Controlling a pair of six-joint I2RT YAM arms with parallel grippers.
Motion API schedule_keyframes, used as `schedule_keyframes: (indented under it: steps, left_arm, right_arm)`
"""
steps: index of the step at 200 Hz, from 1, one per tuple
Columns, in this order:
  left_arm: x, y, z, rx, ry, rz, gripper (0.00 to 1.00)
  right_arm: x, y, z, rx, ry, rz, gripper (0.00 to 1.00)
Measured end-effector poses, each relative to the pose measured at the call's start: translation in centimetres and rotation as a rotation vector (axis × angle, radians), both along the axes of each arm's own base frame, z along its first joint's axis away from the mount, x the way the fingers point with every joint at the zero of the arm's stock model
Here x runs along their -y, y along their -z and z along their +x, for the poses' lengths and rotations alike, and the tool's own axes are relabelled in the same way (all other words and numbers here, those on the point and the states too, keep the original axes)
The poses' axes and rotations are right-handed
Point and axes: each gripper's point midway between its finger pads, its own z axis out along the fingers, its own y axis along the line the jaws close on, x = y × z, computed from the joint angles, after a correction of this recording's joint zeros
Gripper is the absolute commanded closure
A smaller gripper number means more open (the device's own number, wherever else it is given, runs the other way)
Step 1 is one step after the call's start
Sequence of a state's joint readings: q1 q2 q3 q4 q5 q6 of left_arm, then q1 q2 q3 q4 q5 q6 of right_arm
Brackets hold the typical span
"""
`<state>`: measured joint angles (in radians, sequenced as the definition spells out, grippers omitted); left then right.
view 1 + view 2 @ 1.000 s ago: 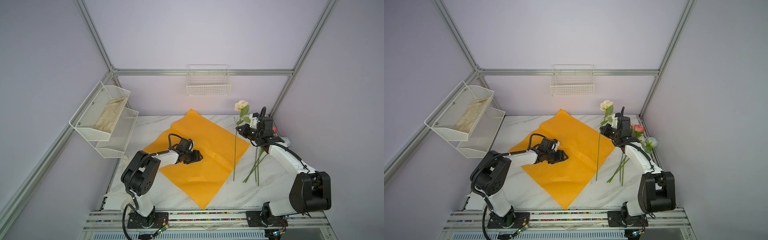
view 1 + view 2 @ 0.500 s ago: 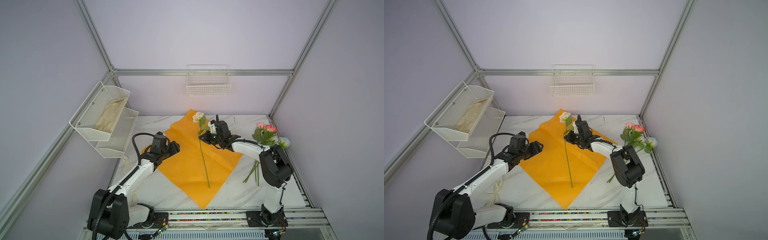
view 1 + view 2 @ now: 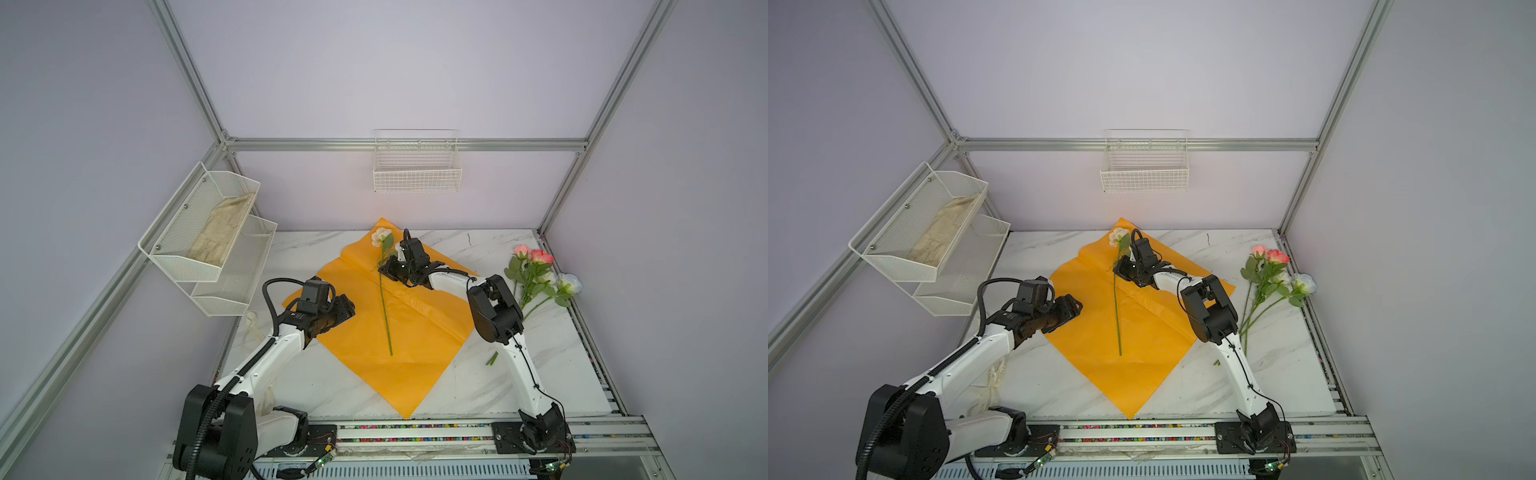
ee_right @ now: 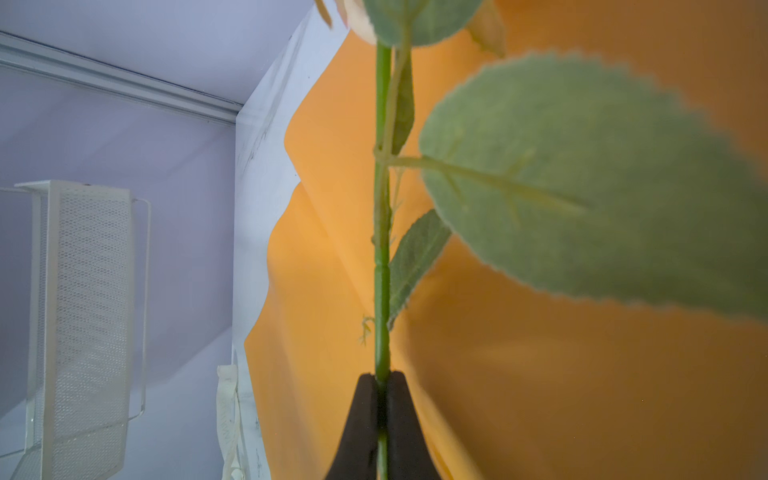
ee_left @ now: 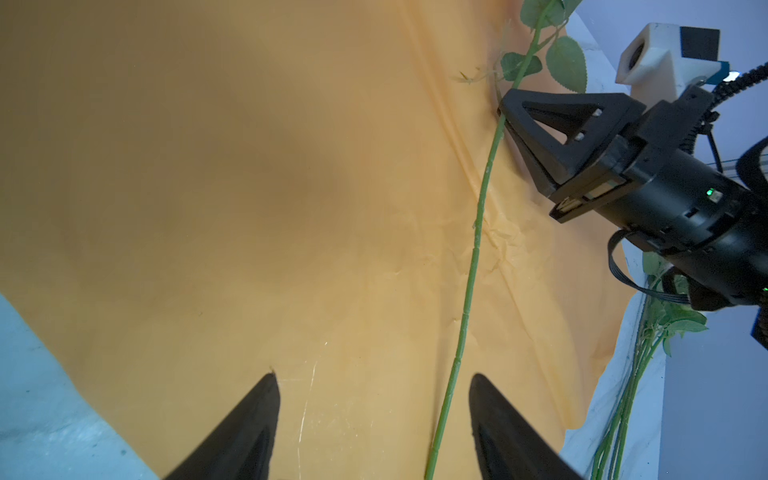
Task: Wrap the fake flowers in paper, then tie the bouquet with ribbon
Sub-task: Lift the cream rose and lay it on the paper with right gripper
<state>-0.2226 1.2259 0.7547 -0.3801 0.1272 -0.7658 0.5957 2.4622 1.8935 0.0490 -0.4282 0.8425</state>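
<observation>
The orange wrapping paper (image 3: 415, 332) (image 3: 1142, 332) lies spread as a diamond on the marble table. My right gripper (image 3: 384, 269) (image 3: 1118, 269) (image 4: 382, 376) is shut on the green stem (image 4: 382, 249) of a cream rose (image 3: 381, 237) (image 3: 1119, 237), just below its leaves. That stem (image 3: 385, 316) (image 5: 469, 282) runs down over the paper's middle. My left gripper (image 3: 347, 309) (image 3: 1075, 307) (image 5: 372, 376) hovers open over the paper's left edge, holding nothing. The other roses (image 3: 536, 274) (image 3: 1271, 274), pink-red and white, lie at the table's right edge.
A cream ribbon (image 4: 226, 399) (image 3: 253, 328) lies along the table's left edge. A white mesh shelf (image 3: 241, 266) on the left wall holds a beige cloth (image 3: 220, 232). A white wire basket (image 3: 417, 166) hangs on the back wall.
My right gripper has carried the cream rose from the right side of the table leftwards over the paper. My left arm has drawn back from the paper's middle to its left edge.
</observation>
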Motion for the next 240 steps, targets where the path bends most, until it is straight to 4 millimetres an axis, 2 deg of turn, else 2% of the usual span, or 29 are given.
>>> schedule_keyframes:
  steps: [43,68,77,86,106,155,223,240]
  left_arm:
    - [0.3,0.1,-0.2,-0.004,0.022,-0.011,0.29]
    - [0.3,0.7,-0.6,-0.021,0.024,-0.009,0.29]
    - [0.3,0.9,-0.8,-0.025,0.024,-0.008,0.29]
    - [0.2,1.0,-0.9,-0.029,0.024,-0.008,0.29]
    - [0.2,1.0,-0.9,-0.025,0.024,-0.009,0.28]
    - [0.5,0.9,-0.8,-0.021,0.033,-0.019,0.28]
    - [0.8,0.9,-0.7,-0.019,0.043,-0.033,0.28]
    - [0.8,0.9,-0.7,-0.019,0.043,-0.033,0.28]
  right_arm:
    - [-0.5,2.8,0.5,-0.032,0.01,-0.038,1.0]
    - [-0.6,2.7,0.7,-0.024,0.015,-0.044,0.98]
    - [-0.5,2.7,0.7,-0.023,0.016,-0.053,0.94]
    - [-0.6,2.6,0.7,-0.022,0.016,-0.061,0.84]
    - [-0.8,2.3,0.6,-0.01,0.002,-0.081,0.76]
    - [-1.5,0.9,0.6,0.04,-0.027,-0.114,0.93]
    - [-2.7,0.1,0.4,0.016,-0.025,-0.019,0.96]
    - [-2.9,0.5,0.1,-0.019,-0.014,0.012,0.95]
